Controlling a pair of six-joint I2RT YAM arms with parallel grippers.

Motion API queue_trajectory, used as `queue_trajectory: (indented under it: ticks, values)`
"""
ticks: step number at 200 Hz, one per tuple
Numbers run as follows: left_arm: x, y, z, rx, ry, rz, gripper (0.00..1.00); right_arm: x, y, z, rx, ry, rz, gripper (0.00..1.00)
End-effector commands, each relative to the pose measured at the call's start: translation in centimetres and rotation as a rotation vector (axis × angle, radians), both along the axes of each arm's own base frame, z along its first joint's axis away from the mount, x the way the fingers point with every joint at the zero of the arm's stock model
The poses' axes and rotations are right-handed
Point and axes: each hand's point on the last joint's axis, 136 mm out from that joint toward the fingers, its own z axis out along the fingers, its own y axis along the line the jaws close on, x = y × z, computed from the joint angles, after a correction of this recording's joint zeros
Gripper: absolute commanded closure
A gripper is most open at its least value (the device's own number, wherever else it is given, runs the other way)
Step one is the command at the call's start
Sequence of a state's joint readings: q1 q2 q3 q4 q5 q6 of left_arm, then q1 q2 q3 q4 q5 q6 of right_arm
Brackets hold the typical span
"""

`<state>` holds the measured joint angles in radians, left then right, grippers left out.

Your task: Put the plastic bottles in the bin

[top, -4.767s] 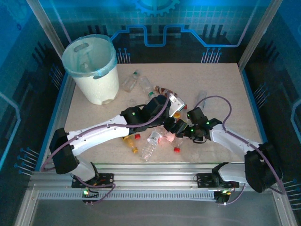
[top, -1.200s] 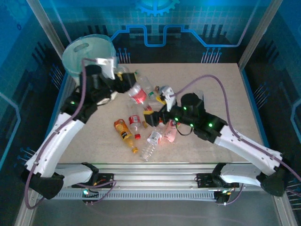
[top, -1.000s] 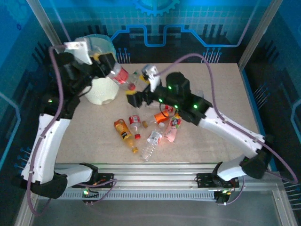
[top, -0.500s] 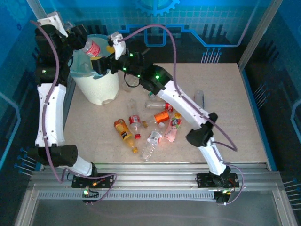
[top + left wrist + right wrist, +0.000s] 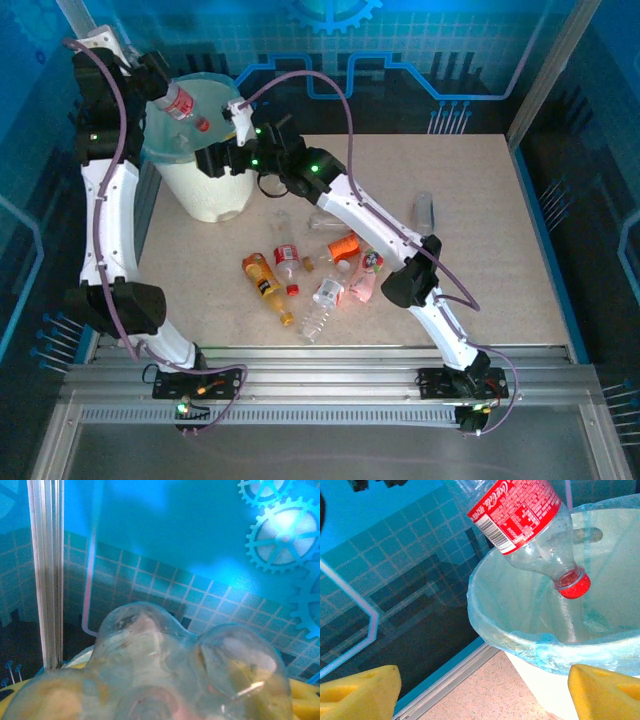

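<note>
Top external view first: the bin stands toward ten o'clock on the table. The left gripper hangs above its rim, clamped round the base of a red-labelled bottle that tilts cap-down over the opening. From the left wrist the bottle's clear base sits right up against the lens, with yellow fingers at either side of it. The right gripper is just beside the bin's rim at about four o'clock. Its yellow pads are spread wide with nothing between them (you look straight past them to the bag-lined rim). The other bottles lie scattered near the table's middle, and one clear bottle lies apart toward two o'clock.
</note>
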<state>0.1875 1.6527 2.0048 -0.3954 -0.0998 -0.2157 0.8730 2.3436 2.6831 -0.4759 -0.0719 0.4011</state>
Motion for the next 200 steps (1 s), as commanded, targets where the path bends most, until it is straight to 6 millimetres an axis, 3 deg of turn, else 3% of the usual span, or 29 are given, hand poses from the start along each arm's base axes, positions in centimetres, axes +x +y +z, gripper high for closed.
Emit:
queue_trajectory:
  ticks: [1,80,112,126,131,151,200]
  values:
    - [1.5,1.4,-2.0,0.026,0.060,0.024,0.37,0.4,-0.9,0.8,0.018,0.018,-0.010,0.12]
    - [5.2,1.4,-10.0,-0.046,0.237,-0.021,0.33,0.7,-1.4,-1.4,-0.050,0.053,-0.029,0.12]
    - [5.9,1.3,-12.6,-0.059,0.300,-0.036,0.20,1.1,-1.7,-1.5,-0.042,0.068,-0.040,0.12]
    - [5.8,1.3,-12.4,-0.063,0.298,-0.037,0.16,1.2,-1.8,-1.5,-0.044,0.066,-0.045,0.12]
    - [5.9,1.2,-12.4,-0.067,0.297,-0.040,0.16,0.8,-2.4,0.2,-0.024,0.047,-0.048,0.12]
    - [5.8,1.0,-11.4,-0.071,0.282,-0.046,0.15,0.7,-2.6,1.0,-0.013,0.033,-0.052,0.12]
    - [5.0,0.3,-9.2,-0.090,0.246,-0.070,0.16,0.2,-3.4,1.8,-0.016,0.038,-0.059,0.12]
